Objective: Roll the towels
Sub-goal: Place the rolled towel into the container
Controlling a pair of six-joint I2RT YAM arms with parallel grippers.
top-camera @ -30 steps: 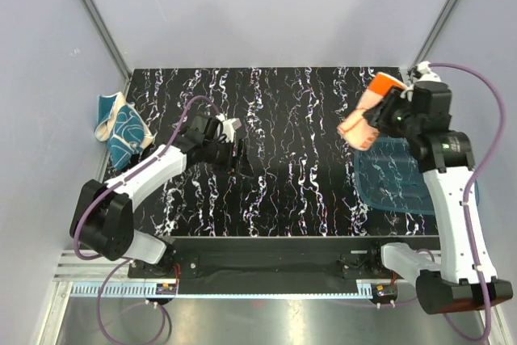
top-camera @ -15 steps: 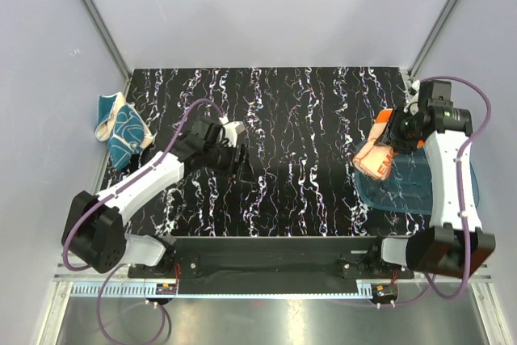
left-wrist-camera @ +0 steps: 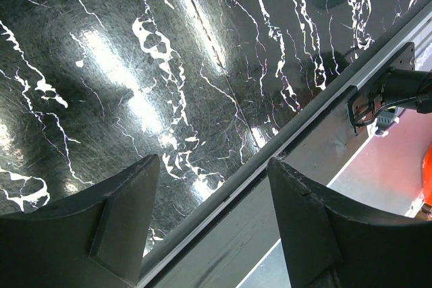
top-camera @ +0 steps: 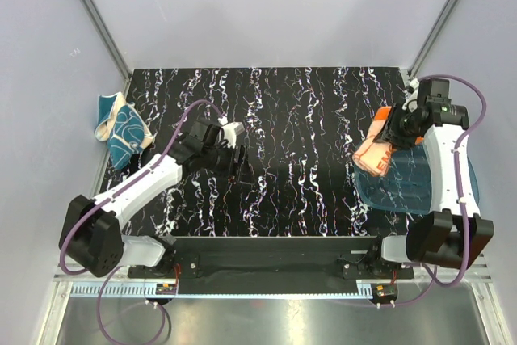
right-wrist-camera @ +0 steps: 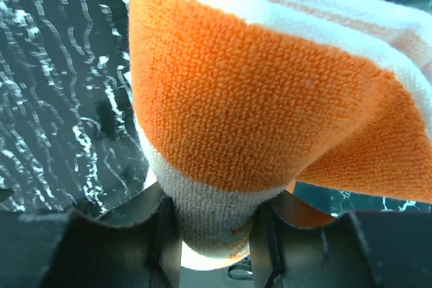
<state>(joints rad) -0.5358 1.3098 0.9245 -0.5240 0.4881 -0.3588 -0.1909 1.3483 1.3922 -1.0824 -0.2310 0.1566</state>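
Observation:
The orange and peach towel point(top-camera: 374, 152) is bundled into a thick roll and hangs above the left rim of the blue tray point(top-camera: 420, 183). My right gripper point(top-camera: 386, 140) is shut on it; in the right wrist view the orange towel point(right-wrist-camera: 256, 99) fills the frame, its white edge pinched between the fingers point(right-wrist-camera: 169, 241). The teal towel point(top-camera: 121, 129) lies crumpled at the table's far left edge. My left gripper point(top-camera: 239, 161) hovers over the black marbled table left of centre, open and empty, as the left wrist view shows with its gripper point(left-wrist-camera: 212, 187) over the table's front edge.
The translucent blue tray sits at the right side of the table. A metal rail point(left-wrist-camera: 270, 166) runs along the table's front edge. Grey walls enclose the table at the back and sides.
My right arm has swung down and toward the tray with the orange towel, and is still moving. The left gripper has shifted slightly toward the near edge, still open.

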